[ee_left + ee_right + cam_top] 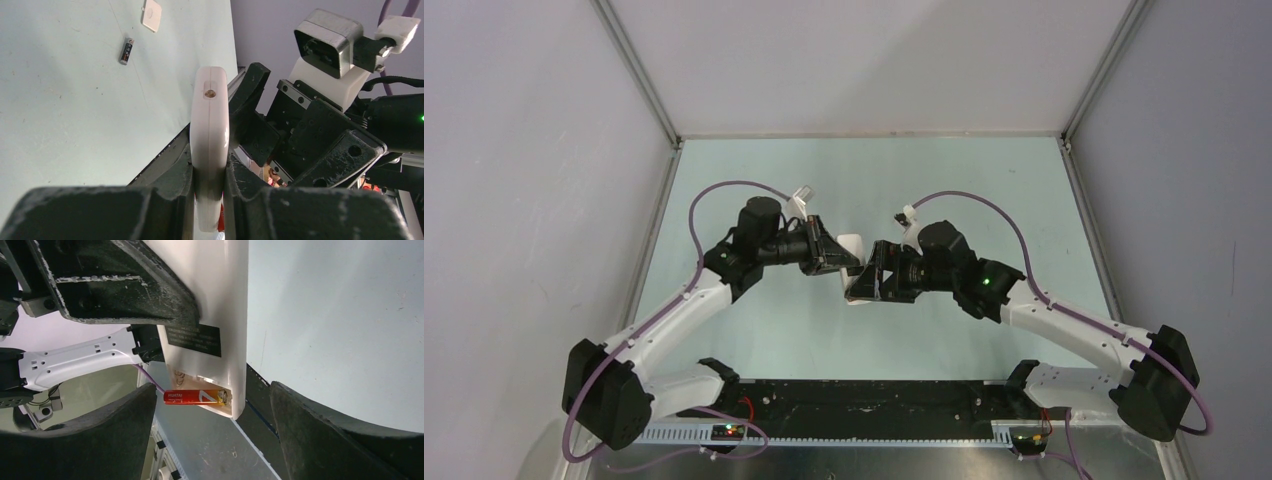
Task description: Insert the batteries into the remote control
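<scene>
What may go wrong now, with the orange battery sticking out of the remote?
The orange battery has only one end in the remote control, and the right tool stands open, not holding it: it may drop out. The left tool only pinches the remote; a push might twist it.

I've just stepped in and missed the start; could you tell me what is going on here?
The left hand clamps the remote control on edge above the table. The open right hand brackets its end, where the orange battery sticks out of the open compartment. The dark battery and the white cover lie on the table.
</scene>
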Controlling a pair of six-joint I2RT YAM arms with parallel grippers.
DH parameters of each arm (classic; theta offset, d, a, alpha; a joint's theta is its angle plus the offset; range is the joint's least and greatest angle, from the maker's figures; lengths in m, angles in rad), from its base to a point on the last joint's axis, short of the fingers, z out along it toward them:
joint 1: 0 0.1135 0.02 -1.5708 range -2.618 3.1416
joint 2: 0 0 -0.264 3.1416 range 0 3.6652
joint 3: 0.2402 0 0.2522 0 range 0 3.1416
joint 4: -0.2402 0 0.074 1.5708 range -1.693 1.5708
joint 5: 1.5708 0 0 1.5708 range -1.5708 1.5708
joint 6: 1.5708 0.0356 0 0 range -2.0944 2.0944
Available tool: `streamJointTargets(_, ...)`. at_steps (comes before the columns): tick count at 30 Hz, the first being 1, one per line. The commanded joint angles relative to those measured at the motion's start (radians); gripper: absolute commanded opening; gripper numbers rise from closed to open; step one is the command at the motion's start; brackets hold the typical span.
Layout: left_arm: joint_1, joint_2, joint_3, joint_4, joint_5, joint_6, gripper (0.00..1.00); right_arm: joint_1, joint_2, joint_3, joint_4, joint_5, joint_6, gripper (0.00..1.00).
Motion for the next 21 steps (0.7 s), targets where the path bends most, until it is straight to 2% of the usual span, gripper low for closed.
streamJointTargets(1,-0.006,0.006,0.023,0.025,0.038,-0.007,0.0,0.002,-0.004,0.006,0.046,-0.01,-0.023,0.82)
streamJointTargets(3,-0.006,0.008,0.024,0.025,0.039,-0.007,0.0,-0.002,0.003,0.006,0.055,-0.032,-0.016,0.76)
streamJointTargets(6,-0.006,0.007,0.024,0.025,0.037,-0.007,0.0,-0.004,0.013,0.005,0.062,-0.047,-0.006,0.72)
streamJointTargets(14,-0.008,0.028,0.019,0.025,0.035,-0.008,0.0,-0.001,-0.002,0.006,0.067,-0.044,-0.031,0.81)
streamJointTargets(21,-0.008,0.042,0.021,0.024,0.035,-0.006,0.0,-0.004,0.003,0.006,0.069,-0.054,-0.038,0.7)
